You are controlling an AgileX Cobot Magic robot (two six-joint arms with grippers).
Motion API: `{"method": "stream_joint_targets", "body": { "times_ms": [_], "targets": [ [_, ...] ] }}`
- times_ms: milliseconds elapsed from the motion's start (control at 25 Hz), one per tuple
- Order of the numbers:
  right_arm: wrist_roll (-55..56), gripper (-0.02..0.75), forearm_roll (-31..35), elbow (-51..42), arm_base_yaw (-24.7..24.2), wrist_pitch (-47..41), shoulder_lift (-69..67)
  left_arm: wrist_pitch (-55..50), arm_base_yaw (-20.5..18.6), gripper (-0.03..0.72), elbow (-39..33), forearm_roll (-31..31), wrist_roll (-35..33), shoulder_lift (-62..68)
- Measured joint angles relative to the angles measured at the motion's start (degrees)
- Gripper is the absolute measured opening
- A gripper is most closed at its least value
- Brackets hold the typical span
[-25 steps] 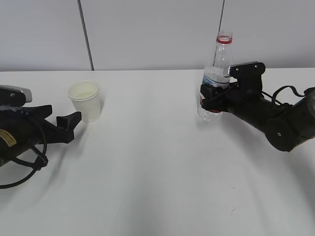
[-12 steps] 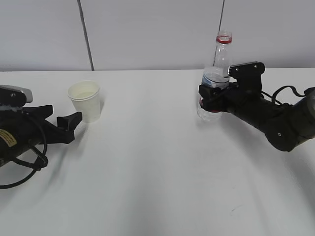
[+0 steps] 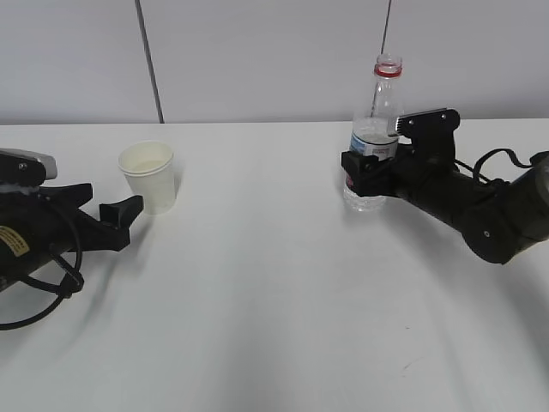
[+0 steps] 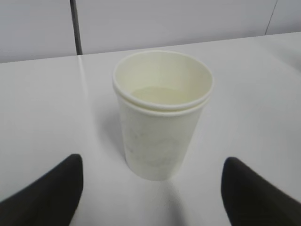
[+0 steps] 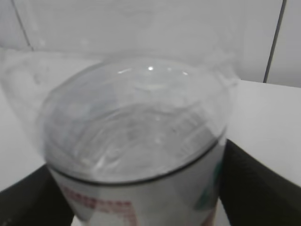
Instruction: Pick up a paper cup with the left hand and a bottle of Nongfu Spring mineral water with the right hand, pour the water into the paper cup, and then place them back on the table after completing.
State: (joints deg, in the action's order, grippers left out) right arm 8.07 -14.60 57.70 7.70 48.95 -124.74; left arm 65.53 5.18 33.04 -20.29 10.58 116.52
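- The right hand (image 3: 367, 172) has its black fingers open around the bottle (image 3: 375, 137), not gripping it; in the right wrist view the bottle (image 5: 136, 141) fills the picture, with a dark finger on each side.
- Compared with a second ago, the bottle has crept a little to the left and stands more upright; its base rests on the table (image 3: 274, 300) surface.
- The bottle is uncapped, with a red ring at the neck, and the water (image 3: 369, 199) lies low in it.
- The left hand (image 3: 107, 215) has not moved since the earlier frames: it lies low on the table with its fingers spread apart, holding nothing.
- The paper cup (image 3: 148, 176) stands upright just beyond those fingertips, not touched by them; the left wrist view shows the paper cup (image 4: 161, 115) between and ahead of the two dark fingers (image 4: 44, 195), with a clear gap on each side.
- Cup and bottle are well apart, on opposite sides of the table.
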Motion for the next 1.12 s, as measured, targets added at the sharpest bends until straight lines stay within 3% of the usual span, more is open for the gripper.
{"method": "stream_joint_targets", "body": {
  "times_ms": [280, 1120],
  "targets": [
    [0.0, 0.619, 0.0, -0.73, 0.0, -0.13, 0.13, 0.0, 0.0, 0.55, 0.0, -0.05, 0.0, 0.0],
    [0.0, 0.596, 0.0, -16.78, 0.0, 1.7, 13.51, 0.0, 0.0, 0.55, -0.65, -1.34, 0.0, -0.22]
  ]
}}
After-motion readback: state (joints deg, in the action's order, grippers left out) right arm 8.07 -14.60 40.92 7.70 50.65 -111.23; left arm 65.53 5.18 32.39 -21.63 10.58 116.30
